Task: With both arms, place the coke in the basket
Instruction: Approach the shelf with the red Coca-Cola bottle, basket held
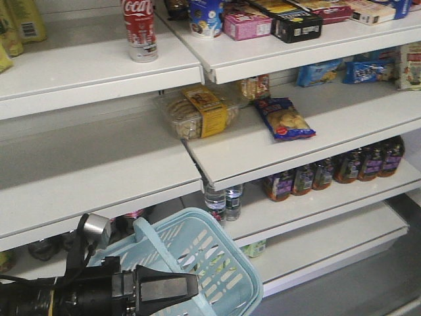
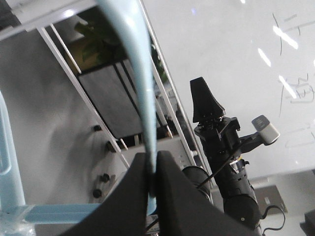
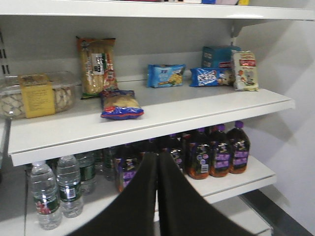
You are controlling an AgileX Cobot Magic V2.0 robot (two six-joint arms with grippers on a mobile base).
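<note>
While the coke [image 1: 139,29] stands upright near the front edge of the upper-left shelf [image 1: 72,69], touched by neither arm, the basket [image 1: 227,280] hangs tilted at the bottom of the exterior front view, well below the can and in front of the lowest shelves. Left gripper [image 2: 151,164]: jaws pressed together on the hoop handle [image 2: 140,73] of the basket, the pale blue band rising from between the fingers in the left wrist view. In the front view the same gripper lies at the lower left, against the near side of the basket. Right gripper [image 3: 157,157]: fingers closed on each other with nothing between them, pointing toward the middle and lower shelves on the right. The left wrist view shows the right arm [image 2: 231,167] well apart from the basket, its silver-grey module [image 2: 266,129] standing out beside the wrist. Middle shelf: a clear biscuit tub [image 1: 197,112] with a yellow label and, near it to the right, a blue snack bag [image 1: 285,118] lying flat. Shelf below: dark bottles with purple caps [image 3: 216,152] in a row on the right, water bottles [image 3: 54,191] on the left
</note>
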